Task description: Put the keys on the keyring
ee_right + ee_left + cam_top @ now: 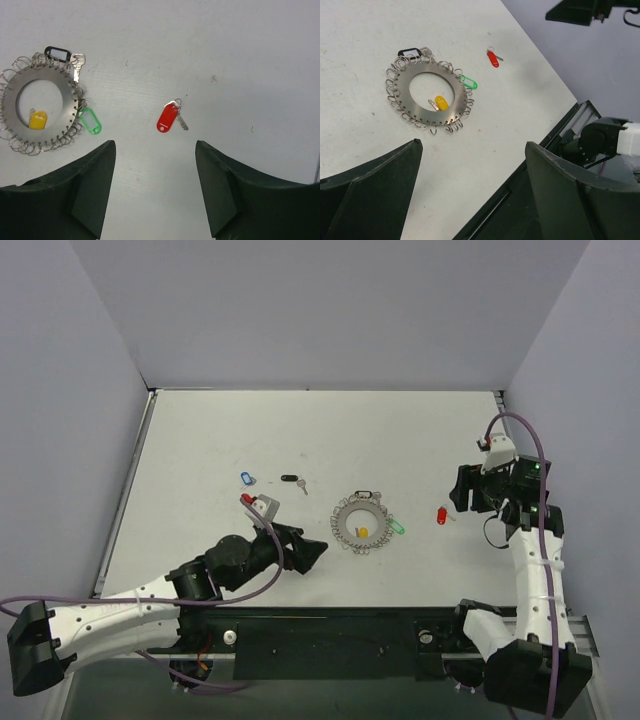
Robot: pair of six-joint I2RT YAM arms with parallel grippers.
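Note:
The keyring (341,522) lies flat at mid-table. A yellow key (362,532) lies inside its open centre, a green tag (397,527) touches its right rim and a black tag (366,494) its far rim. A red key (442,514) lies loose to the right of the ring. My right gripper (458,492) is open and empty just right of it; the key (167,118) shows ahead of my right gripper (155,143). My left gripper (312,545) is open and empty, near-left of the ring (460,95), which shows ahead of my left gripper (473,145).
A blue key (248,478) and a black key (291,480) lie left of the ring. A red part (246,499) shows on the left wrist. Grey walls stand around the table. The black front rail (520,180) runs below the left gripper.

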